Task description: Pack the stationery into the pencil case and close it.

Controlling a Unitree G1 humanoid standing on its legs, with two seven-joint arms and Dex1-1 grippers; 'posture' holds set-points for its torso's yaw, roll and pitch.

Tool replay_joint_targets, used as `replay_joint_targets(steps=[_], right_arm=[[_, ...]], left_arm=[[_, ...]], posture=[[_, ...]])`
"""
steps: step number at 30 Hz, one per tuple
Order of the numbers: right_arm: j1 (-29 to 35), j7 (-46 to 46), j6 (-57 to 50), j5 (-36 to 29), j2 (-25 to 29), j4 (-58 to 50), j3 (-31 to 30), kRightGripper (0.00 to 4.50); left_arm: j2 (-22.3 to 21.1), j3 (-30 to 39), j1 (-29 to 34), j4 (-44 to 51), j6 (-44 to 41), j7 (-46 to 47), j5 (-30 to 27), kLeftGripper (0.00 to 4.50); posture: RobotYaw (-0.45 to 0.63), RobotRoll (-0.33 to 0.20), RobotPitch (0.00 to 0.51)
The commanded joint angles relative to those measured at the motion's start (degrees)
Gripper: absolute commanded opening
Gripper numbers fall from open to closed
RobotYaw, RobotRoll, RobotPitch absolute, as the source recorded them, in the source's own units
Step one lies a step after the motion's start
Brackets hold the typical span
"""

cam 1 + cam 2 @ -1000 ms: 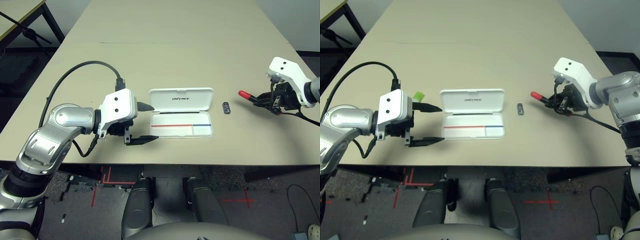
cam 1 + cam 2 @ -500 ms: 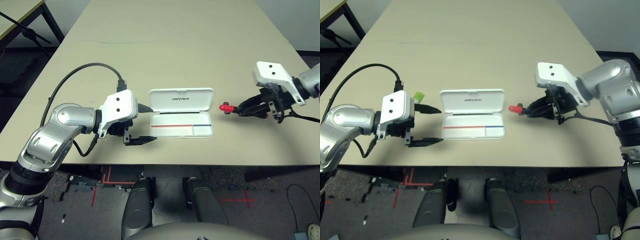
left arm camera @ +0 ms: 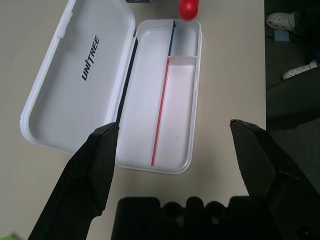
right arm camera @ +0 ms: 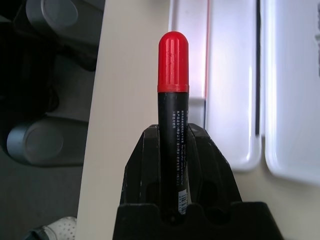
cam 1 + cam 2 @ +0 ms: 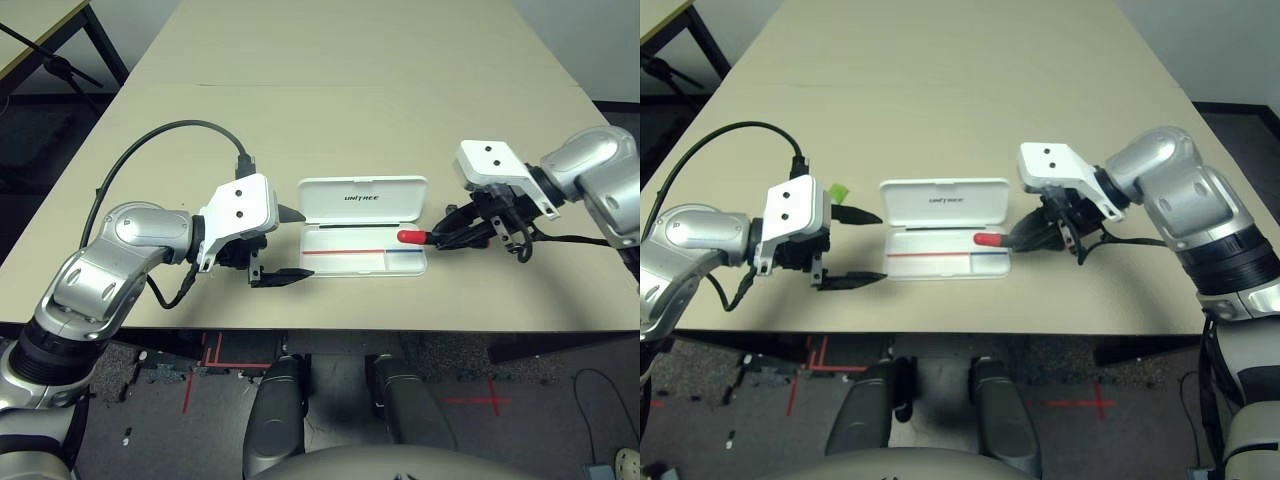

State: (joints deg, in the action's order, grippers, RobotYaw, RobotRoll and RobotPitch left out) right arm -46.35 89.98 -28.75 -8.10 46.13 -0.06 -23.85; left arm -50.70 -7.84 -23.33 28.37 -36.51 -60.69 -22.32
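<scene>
The open white hard-plastic pencil case (image 5: 345,262) lay on the beige table (image 5: 330,120), its tray bare. Over the tray's right end I had the red-capped black marker (image 4: 173,65), pinched between the closed fingers of my right black gripper (image 4: 172,132). My left black gripper (image 3: 175,127) stood wide open, empty, beside the case's left end. Near it lay a green item (image 5: 839,193).

Tabletop (image 5: 350,120), pale beige, matte, a faint seam across it. Second table (image 5: 35,30) at far left, pale top, dark metal legs. Wall section (image 5: 575,45), plain light grey, far right. Floor (image 5: 160,420), dark grey, speckled in patches, marked with red tape (image 5: 492,400). Soft shadows on the tabletop.
</scene>
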Motion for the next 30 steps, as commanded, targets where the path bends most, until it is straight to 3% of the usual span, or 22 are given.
replay_joint_targets(steps=[1,16,30], right_arm=[[-1.3,-2.4,-0.6,1.8,-3.3,-2.2,-2.4,0.49],[-3.5,-9.0,2.6,7.2,-10.8,1.4,-4.4,0.49],[-2.9,-13.8,6.2,10.1,-14.2,6.1,-4.5,0.49]], left_arm=[[-1.3,0.2,2.6,2.4,-0.2,0.3,0.2,4.5],[-1.1,-0.5,5.5,4.8,-0.1,3.3,0.5,4.5],[-1.2,-0.2,9.8,4.1,4.1,3.8,2.2,4.5]], posture=[[0.1,0.0,0.16],[0.12,0.0,0.157],[0.12,0.0,0.153]])
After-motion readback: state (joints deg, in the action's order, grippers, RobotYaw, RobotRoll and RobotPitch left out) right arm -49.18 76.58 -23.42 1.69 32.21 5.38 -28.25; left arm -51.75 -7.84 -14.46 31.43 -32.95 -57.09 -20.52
